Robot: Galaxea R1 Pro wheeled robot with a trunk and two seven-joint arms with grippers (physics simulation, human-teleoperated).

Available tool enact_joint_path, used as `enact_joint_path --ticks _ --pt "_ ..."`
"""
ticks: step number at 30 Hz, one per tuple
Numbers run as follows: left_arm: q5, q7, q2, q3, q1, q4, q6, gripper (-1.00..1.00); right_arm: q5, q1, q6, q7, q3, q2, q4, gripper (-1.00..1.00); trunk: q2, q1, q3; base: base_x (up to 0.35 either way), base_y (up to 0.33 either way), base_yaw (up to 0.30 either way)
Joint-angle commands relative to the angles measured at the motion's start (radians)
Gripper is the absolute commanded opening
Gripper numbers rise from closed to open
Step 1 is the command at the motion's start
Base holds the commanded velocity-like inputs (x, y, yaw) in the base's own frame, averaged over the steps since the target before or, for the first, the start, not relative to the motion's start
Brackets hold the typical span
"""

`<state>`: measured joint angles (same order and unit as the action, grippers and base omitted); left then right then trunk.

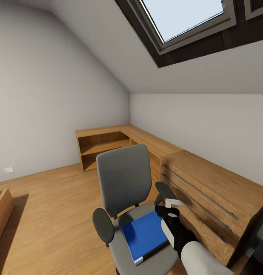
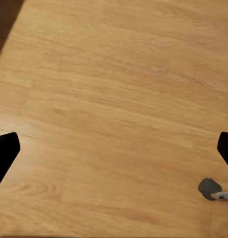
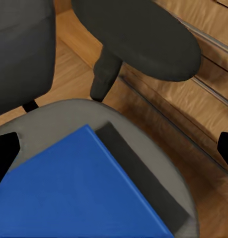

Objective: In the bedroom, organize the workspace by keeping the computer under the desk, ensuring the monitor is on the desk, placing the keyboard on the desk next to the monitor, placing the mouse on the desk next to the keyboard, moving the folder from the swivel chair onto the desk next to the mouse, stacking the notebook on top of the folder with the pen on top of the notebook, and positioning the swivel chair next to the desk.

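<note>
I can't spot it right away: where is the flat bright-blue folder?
In the head view, the flat bright-blue folder lies on the grey swivel chair's seat, low and centre, just left of the right end effector.

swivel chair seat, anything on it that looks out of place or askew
Yes: the blue folder lies flat on the swivel chair seat rather than on a desk. It sits turned at an angle to the seat, one corner near the front edge. Nothing looks damaged.

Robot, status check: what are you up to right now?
Right tool open, above blue folder. Folder flat on swivel chair seat. Left tool open over wood floor. Chair armrest close by.
</note>
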<state>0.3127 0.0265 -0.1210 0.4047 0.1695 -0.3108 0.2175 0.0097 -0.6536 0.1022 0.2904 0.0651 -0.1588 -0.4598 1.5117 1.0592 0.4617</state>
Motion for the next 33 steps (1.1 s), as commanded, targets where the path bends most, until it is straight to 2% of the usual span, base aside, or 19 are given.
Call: enact_joint_path --ticks 1,33 --pt "0.009 0.001 0.000 -0.004 0.001 0.001 0.003 1.00 0.001 0.000 0.006 0.001 0.004 -0.001 -0.002 1.00 0.001 0.000 0.001 0.000 0.000 0.163" --pt "0.008 0.007 0.004 -0.004 0.001 -0.001 0.003 1.00 0.001 0.000 0.005 -0.001 0.004 0.001 -0.003 1.00 0.001 0.000 0.001 0.000 0.000 0.012"
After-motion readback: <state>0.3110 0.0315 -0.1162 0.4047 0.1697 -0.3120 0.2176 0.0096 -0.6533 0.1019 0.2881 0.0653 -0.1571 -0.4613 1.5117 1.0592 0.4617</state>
